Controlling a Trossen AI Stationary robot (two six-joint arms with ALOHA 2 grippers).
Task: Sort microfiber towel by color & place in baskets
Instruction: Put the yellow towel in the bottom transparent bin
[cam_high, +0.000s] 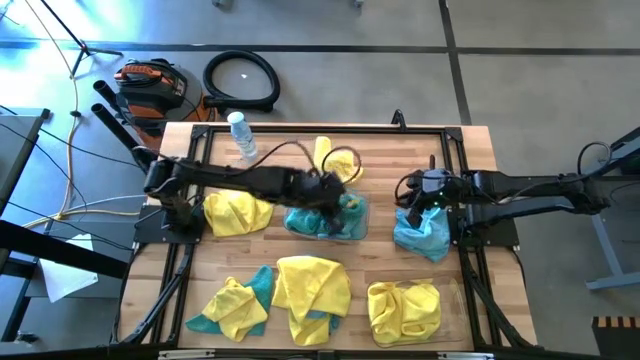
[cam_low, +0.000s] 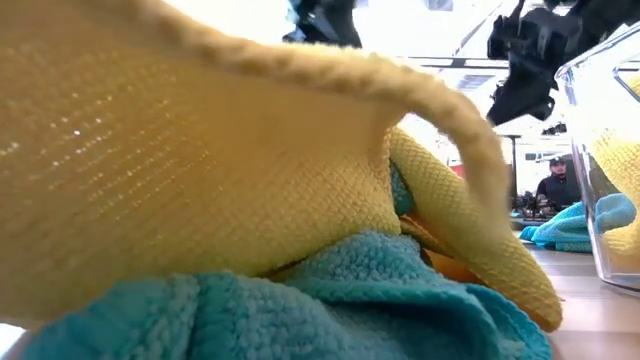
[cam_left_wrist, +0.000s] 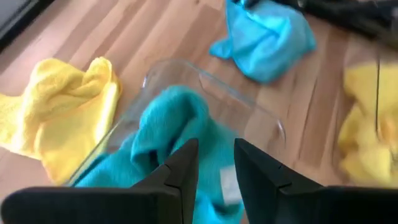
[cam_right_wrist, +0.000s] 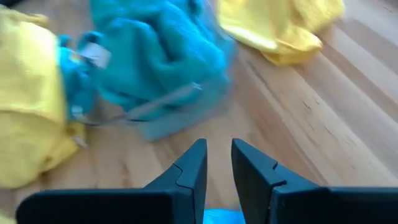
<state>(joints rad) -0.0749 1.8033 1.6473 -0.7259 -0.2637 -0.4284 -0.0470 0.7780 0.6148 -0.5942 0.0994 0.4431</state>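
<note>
Towels of yellow and teal are heaped along the near table edge: a mixed yellow-and-teal pile (cam_high: 232, 305) at the left, a large yellow towel (cam_high: 310, 285) over a teal one in the middle. At the near right, a clear basket (cam_high: 455, 300) is seen with yellow towels (cam_high: 403, 308) inside it.

Farther back, a loose yellow towel (cam_high: 237, 213) is found at the left, just beside the second clear basket (cam_high: 360, 215), in which teal towels (cam_left_wrist: 171, 134) are piled. The left gripper (cam_left_wrist: 216, 162) is placed directly over this basket; its fingers (cam_left_wrist: 186, 163) are parted by a narrow gap, and no cloth is seen between them.

To the right, a single teal towel (cam_high: 424, 232) is laid on the wood below the right gripper (cam_right_wrist: 216, 163). Its jaws are set slightly apart with nothing caught at the visible tips; whether the teal cloth beneath is touched cannot be told.

At the far edge, a yellow towel (cam_high: 335, 157) and a clear plastic bottle (cam_high: 241, 136) are recorded.
</note>
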